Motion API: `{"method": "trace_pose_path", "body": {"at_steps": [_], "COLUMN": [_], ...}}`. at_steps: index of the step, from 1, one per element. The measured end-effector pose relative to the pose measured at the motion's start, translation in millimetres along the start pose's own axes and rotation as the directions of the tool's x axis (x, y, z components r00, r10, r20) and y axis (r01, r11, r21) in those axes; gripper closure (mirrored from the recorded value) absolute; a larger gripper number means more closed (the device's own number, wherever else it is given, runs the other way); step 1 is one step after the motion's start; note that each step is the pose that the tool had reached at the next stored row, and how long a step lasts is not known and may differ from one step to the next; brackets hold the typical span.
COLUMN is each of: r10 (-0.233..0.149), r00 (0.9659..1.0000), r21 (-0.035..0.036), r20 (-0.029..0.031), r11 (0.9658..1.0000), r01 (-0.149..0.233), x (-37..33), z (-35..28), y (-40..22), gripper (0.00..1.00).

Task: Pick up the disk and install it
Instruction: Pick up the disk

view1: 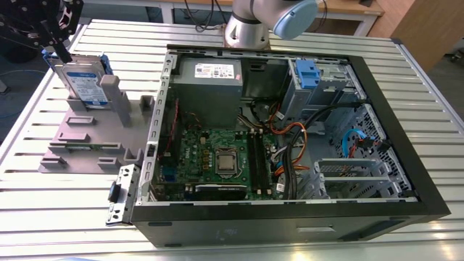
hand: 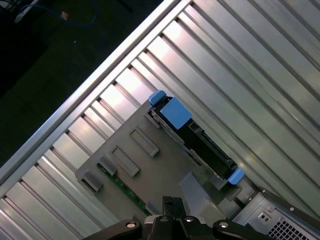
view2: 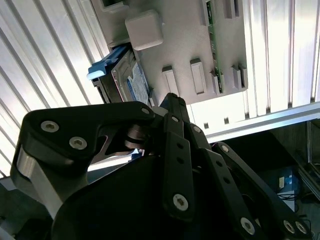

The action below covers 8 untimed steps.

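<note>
The disk (view1: 83,81) stands on edge in the grey plastic stand (view1: 83,138) at the exterior view's left, silver with a white-and-blue label and a blue bracket. My black gripper (view1: 62,53) hangs right above its top corner, closed, with the fingers together pointing down. In the second wrist view the disk (view2: 126,76) and the blue bracket (view2: 100,70) lie just beyond the gripper (view2: 150,107) linkage, which hides the disk's near end. The first wrist view looks down on the disk (hand: 197,142) edge-on in the stand (hand: 150,165).
An open computer case (view1: 156,130) lies at the exterior view's right of the stand, holding a motherboard (view1: 221,157), a power supply (view1: 210,81) and a blue drive bay (view1: 308,73). The arm's base (view1: 246,27) stands behind it. Everything rests on a slatted metal table (view1: 58,206).
</note>
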<state>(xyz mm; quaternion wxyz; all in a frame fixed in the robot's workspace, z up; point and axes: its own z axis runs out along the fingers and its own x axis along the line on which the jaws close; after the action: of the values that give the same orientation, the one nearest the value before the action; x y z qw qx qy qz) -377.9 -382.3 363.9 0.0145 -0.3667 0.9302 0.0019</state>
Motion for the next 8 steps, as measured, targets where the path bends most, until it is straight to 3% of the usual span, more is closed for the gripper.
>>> {"method": "trace_pose_path", "body": {"at_steps": [8], "r10": [-0.008], "r00": [1.0000], "r21": [-0.0002], "r20": [0.0000], "r11": [1.0000], "r01": [0.008], "x": [0.0], "z": [0.0], "y": [0.0], "gripper": [0.89]}}
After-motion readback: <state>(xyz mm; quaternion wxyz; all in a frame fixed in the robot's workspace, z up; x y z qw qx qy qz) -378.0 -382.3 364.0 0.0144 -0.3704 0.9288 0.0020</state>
